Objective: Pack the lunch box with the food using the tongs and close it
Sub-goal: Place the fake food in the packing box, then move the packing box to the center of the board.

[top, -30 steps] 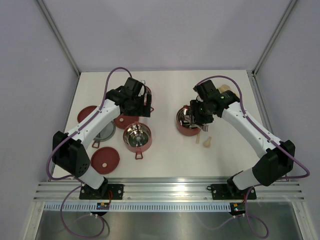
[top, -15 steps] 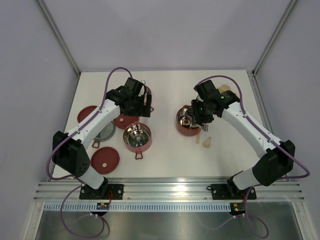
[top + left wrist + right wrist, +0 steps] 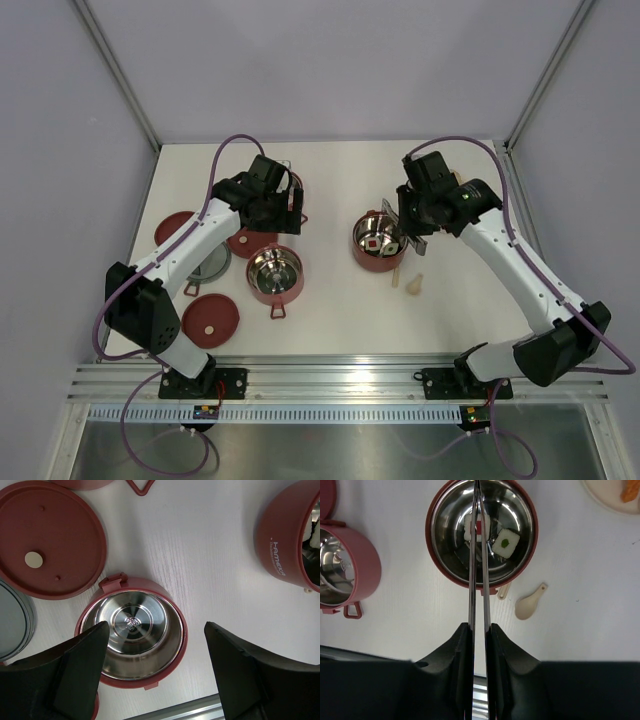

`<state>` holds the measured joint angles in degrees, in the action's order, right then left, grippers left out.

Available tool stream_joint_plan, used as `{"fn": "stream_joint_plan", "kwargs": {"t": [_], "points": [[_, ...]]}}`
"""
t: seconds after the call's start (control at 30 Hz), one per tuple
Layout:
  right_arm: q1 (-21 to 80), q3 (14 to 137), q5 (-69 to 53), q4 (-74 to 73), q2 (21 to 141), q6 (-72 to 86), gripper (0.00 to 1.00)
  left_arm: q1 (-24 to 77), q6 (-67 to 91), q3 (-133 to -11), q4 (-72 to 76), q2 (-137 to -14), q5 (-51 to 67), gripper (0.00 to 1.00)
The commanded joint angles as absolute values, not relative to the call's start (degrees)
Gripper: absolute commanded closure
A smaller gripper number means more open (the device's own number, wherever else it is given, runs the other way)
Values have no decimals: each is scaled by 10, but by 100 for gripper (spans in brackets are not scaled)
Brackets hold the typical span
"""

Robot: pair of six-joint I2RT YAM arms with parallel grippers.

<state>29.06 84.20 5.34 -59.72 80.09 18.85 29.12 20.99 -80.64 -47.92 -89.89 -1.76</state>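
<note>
My right gripper [image 3: 479,625] [image 3: 412,222] is shut on the silver tongs [image 3: 472,580] [image 3: 400,228], whose arms are squeezed almost together and reach over a dark-red lunch box bowl [image 3: 432,545] [image 3: 362,258]. Two white square food pieces lie in it, one with a green dot [image 3: 506,542] and one with a red spot [image 3: 468,530]. My left gripper [image 3: 155,625] [image 3: 285,212] hangs open, high above the left bowls. An empty bowl [image 3: 172,655] [image 3: 275,273] shows between its fingers. An orange food piece [image 3: 630,491] lies on the cream plate [image 3: 607,497].
A beige spoon [image 3: 530,602] [image 3: 412,285] lies just right of the filled bowl. Three dark-red lids [image 3: 172,228] [image 3: 210,320] and a grey lid [image 3: 212,265] lie at the left. A third bowl [image 3: 248,242] sits under my left gripper.
My right gripper has drawn back to the right off the bowl, closing the tongs' arms together. The bowl's inside now shows in the top view. The left arm has not moved.
</note>
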Motion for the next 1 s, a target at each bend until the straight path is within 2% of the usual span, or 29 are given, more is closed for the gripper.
{"fn": "stream_joint_plan", "kwargs": {"t": [0.0,0.17,0.3,0.6,0.8,0.97], "points": [[294,886,105,-611,774,190,81,289,207,-814,-461,-900,-25,19],[295,905,125,-606,762,196,80,273,233,-846,-464,-924,-61,18],[295,914,141,-603,769,196,80,209,275,-926,-475,-984,-69,18],[294,911,128,-604,773,192,79,84,339,-1048,-419,-1134,16,13],[295,902,130,-611,768,197,78,48,344,-1087,-353,-1201,64,7],[294,896,138,-618,759,202,77,45,348,-1112,-339,-1258,128,7]]}}
